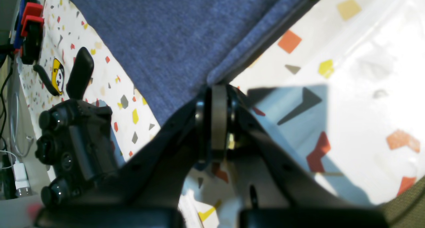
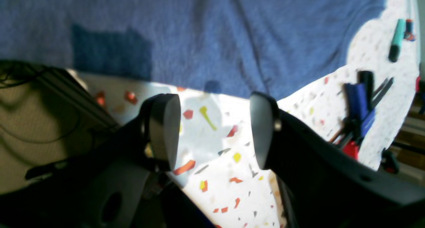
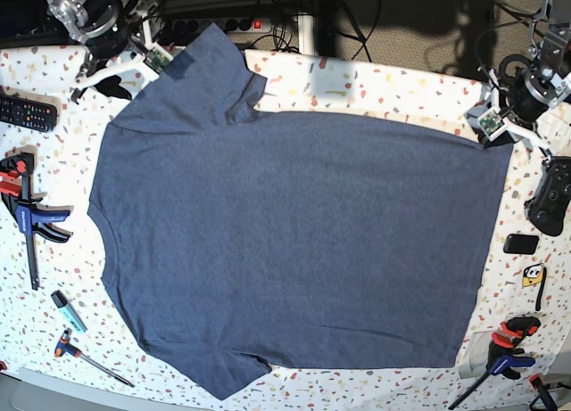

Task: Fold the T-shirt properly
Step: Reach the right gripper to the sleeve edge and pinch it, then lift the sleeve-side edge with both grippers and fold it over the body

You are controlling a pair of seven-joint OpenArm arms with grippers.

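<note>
The dark slate-blue T-shirt [image 3: 294,242] lies spread flat on the speckled table [image 3: 375,81], plain side up, neck to the left and hem to the right. My left gripper [image 3: 490,135] is at the far right hem corner. In the left wrist view the left gripper [image 1: 218,88] is shut on the hem corner of the shirt [image 1: 172,38]. My right gripper [image 3: 165,66] is by the far left sleeve. In the right wrist view the right gripper [image 2: 212,128] is open and empty over bare table, just short of the shirt's edge [image 2: 199,38].
A black game controller [image 3: 553,197] [image 1: 73,148], a small black device [image 3: 520,243] and a clamp [image 3: 508,349] lie right of the shirt. A remote [image 3: 27,112], a blue clamp [image 3: 27,215], a teal marker [image 3: 67,311] and a hand tool [image 3: 85,353] lie to its left.
</note>
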